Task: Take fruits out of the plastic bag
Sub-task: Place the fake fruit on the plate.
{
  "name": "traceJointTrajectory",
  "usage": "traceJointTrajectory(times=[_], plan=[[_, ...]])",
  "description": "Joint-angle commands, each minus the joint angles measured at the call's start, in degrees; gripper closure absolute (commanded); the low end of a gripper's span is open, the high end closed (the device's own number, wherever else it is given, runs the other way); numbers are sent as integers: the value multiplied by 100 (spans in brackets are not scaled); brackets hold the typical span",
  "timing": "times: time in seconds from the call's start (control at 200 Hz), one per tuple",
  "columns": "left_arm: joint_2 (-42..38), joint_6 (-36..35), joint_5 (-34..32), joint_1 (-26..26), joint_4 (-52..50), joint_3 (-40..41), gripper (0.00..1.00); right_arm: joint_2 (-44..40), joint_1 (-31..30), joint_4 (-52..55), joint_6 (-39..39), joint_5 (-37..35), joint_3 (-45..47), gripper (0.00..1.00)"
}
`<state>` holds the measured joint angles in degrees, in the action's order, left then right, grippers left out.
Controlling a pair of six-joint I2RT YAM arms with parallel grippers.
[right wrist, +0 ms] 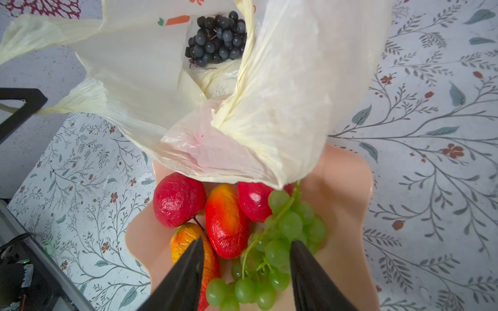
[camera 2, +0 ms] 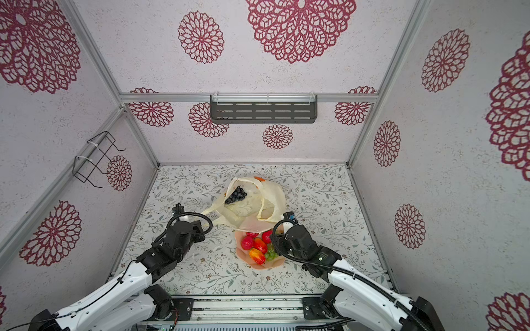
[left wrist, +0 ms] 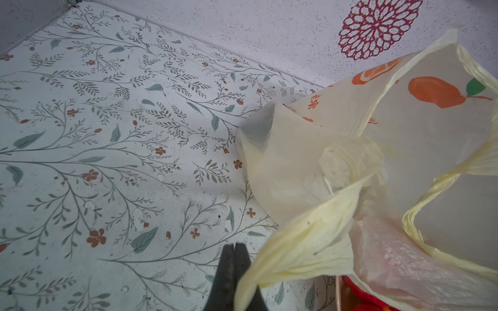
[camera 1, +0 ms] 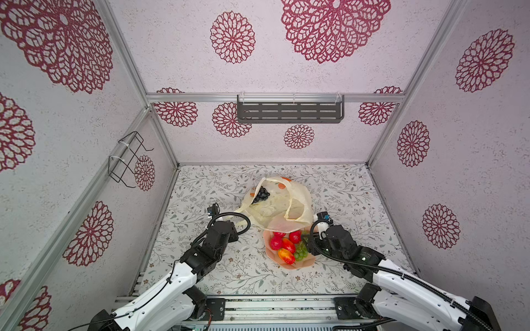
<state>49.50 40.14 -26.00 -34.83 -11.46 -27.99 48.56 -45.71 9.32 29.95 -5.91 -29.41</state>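
The plastic bag (camera 1: 274, 210) lay crumpled on its side near the middle of the desk (camera 1: 347, 197), its mouth gaping toward the arms. One dark grape bunch (camera 1: 260, 195) sat inside it at the far end, plain to see in both top views and in the right wrist view (right wrist: 217, 40). The bag's near edge draped over the far rim of a peach-pink scalloped bowl (camera 1: 299, 264) that stood just in front of it. In that bowl lay the other fruits: two round red fruits (right wrist: 176, 200) (right wrist: 252, 202), two red-yellow mango shapes (right wrist: 226, 220) (right wrist: 186, 245) side by side, and a green grape bunch (right wrist: 281, 239) touching the farther mango and one red fruit. A further bit of red showed under the bag's edge, too hidden to name. The right tool (right wrist: 247, 240) hung just over the bowl with its jaws released and spread, the green grapes lying below and between them; it grasped nothing. The left tool (left wrist: 235, 245) was off to the bag's left, its tips clenched together, and one loop handle (left wrist: 304, 239) of the bag was drawn out to it and pinched lower down in its jaws, lifting that side of the bag off the desk. The second handle hung slack over the bag's opening.
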Motion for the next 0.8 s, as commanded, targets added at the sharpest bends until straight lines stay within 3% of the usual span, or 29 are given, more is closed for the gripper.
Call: traceJointTrajectory(times=[0.0, 0.47, 0.666, 0.796], plan=[[-13, 6, 73, 46, 70, 66, 97, -159, -12, 59, -61, -207, -91, 46], [-19, -490, 464, 46, 110, -331, 97, -133, -19, -322, -362, -257, -419, 51], [-10, -599, 316, 44, -101, -510, 98, 762, -21, -1044, -565, 36, -1141, 52], [-114, -431, 232, 46, -183, -372, 98, 1588, -22, -1473, -350, 352, -1838, 47]])
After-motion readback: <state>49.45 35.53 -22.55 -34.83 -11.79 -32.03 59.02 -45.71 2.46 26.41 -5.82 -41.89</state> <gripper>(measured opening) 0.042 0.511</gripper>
